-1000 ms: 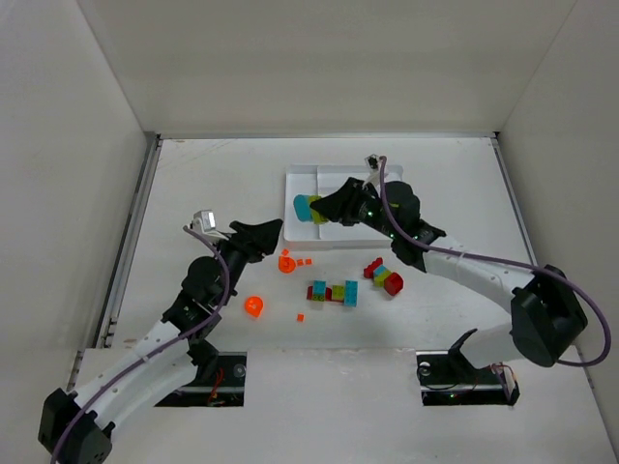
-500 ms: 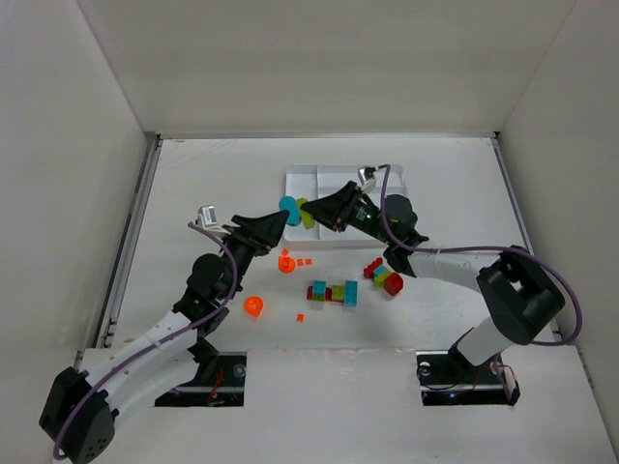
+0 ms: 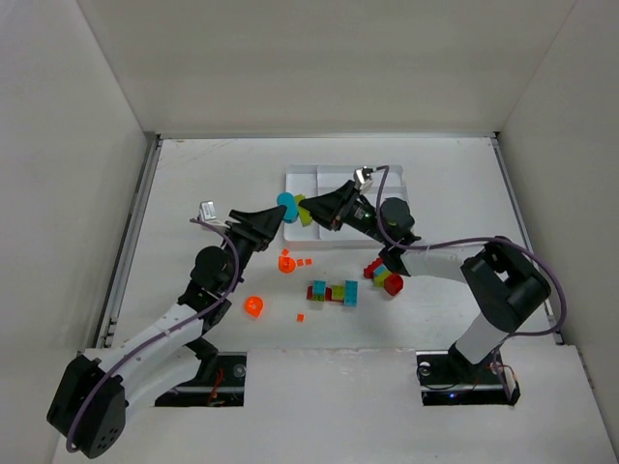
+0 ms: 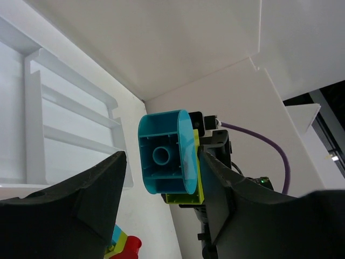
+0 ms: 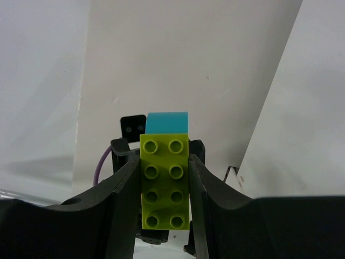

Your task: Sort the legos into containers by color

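My right gripper (image 3: 314, 210) is shut on a lime green brick (image 5: 164, 183) and holds it in the air over the near left corner of the white tray (image 3: 395, 175). A teal blue rounded piece (image 3: 286, 205) is stuck to that brick and also shows in the left wrist view (image 4: 161, 135). My left gripper (image 3: 275, 219) is open, its jaws on either side of the teal piece. Its left finger (image 4: 81, 205) stands apart from the piece. The tray's long sections (image 4: 54, 124) look bare.
Loose bricks lie on the table in front of the tray: small orange pieces (image 3: 286, 261), an orange round piece (image 3: 253, 306), a red, teal and lime row (image 3: 334, 292), and a red, lime and teal cluster (image 3: 383, 275). White walls enclose the table.
My right gripper has carried the joined lime and teal pieces slightly left. My left gripper has risen and moved right until its jaws flank the teal piece.
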`<state>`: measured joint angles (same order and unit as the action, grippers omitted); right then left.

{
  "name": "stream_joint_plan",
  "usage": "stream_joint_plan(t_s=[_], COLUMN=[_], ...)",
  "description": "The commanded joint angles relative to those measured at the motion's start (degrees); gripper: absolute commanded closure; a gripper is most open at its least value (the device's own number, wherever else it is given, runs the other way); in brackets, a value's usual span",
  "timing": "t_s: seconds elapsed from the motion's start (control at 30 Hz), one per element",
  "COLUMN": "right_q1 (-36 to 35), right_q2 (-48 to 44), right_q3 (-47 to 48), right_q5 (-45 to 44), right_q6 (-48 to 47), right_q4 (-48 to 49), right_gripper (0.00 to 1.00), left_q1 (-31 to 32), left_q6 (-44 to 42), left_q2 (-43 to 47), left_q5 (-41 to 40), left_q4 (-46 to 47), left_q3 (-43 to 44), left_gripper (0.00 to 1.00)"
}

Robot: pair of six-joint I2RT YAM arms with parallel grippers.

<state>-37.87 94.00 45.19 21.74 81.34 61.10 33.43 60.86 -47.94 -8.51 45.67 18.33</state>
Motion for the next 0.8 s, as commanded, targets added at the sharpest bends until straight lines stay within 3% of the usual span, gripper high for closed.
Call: stream_joint_plan(t_s=[0.0,0.3,0.43,0.63,0.77], right_q1=[-0.41,-1.90,-2.25,-3.13,-3.22], right_q2=[0.83,4.44,5.14,6.02,6.38], right_q3=[1.04,2.01,2.45,3.33,2.98], right_q5=[1.03,1.38,1.29,1.29,1.03], right_q6=[2.33,5.14,5.76,5.93,5.76], right_q4=[8.07,10.79,10.79,10.53,10.35], right_gripper=[0.71,0.71,0.71,0.71,0.71], left_q1=[-0.60,0.01,0.27,0.10,-0.69], left_q6=[2.95,3.56,3.12,2.77,2.16], left_q2=[-0.13,-0.49,-0.13,0.22,1.88], left_q5=[2.36,2.45,2.97,3.59,4.03], left_q4=[6.53,7.59,7.59,8.20,7.95], left_q3=[-0.31,-0.84,-0.84,-1.98,-2.94], left_gripper=[0.48,0.51,0.65,0.66,0.78])
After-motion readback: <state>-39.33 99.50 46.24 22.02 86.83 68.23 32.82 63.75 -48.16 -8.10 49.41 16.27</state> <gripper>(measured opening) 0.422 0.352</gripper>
